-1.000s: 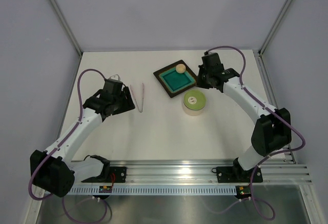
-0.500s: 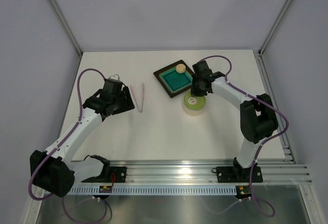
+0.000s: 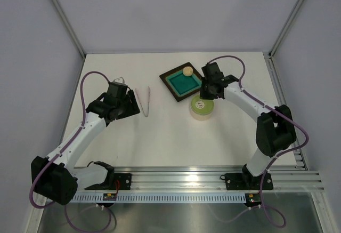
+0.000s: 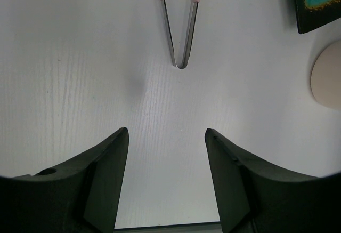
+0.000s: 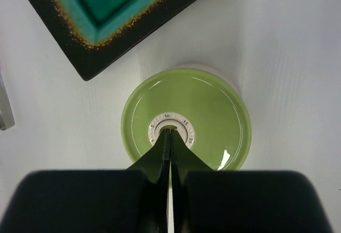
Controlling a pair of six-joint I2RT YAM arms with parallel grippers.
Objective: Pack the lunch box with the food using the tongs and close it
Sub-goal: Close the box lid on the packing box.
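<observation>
The lunch box (image 3: 201,107) stands on the table with its pale green lid (image 5: 186,118) on it, just below the teal tray (image 3: 183,82). My right gripper (image 5: 170,130) is shut and empty, its tips over the white centre mark of the lid; from above the right gripper (image 3: 205,95) is at the lid's far edge. One beige ball of food (image 3: 187,71) lies in the tray's far corner. The tongs (image 3: 144,101) lie flat on the table left of the tray. My left gripper (image 4: 166,133) is open and empty, a short way short of the tongs (image 4: 181,25).
The tray's dark corner (image 4: 319,3) and the lunch box's pale side (image 4: 329,83) show at the right of the left wrist view. Grey walls and frame posts bound the table; a rail runs along the near edge.
My right arm moved down a little towards the lunch box lid, staying shut. The left arm and the tongs have not moved.
</observation>
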